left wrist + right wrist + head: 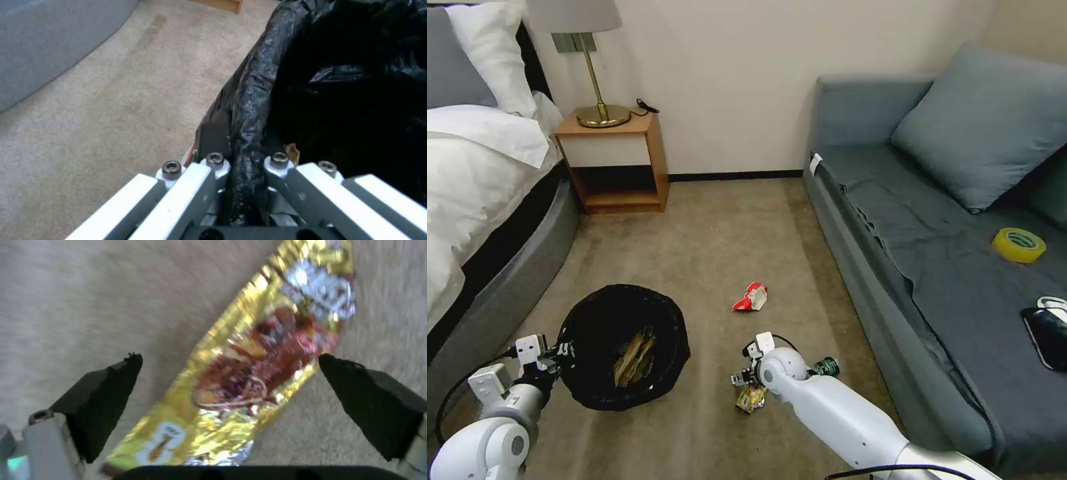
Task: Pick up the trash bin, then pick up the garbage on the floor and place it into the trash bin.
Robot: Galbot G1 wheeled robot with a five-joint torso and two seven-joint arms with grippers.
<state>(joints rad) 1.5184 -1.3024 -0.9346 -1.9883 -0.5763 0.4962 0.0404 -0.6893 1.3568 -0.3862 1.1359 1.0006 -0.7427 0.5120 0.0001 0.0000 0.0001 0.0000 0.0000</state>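
Our left gripper (244, 166) is clenched on the bag-lined rim of the trash bin (620, 347), which sits low at our left over the carpet (707, 240) with a tan paper bag (634, 360) already inside. Our right gripper (229, 373) hovers over the gold-brown snack wrapper (249, 373) on the floor, fingers (106, 396) released and straddling it.

To do this step well, we judge we should lower until both pads reach the carpet, close across the wrapper's narrow middle, and keep the bin level meanwhile.

In the head view our own forearm covers only part of the wrapper and the small bottle (828, 366). The red-white wrapper (751, 297) lies farther off. We cannot tell whether the bin is lifted clear of the floor.
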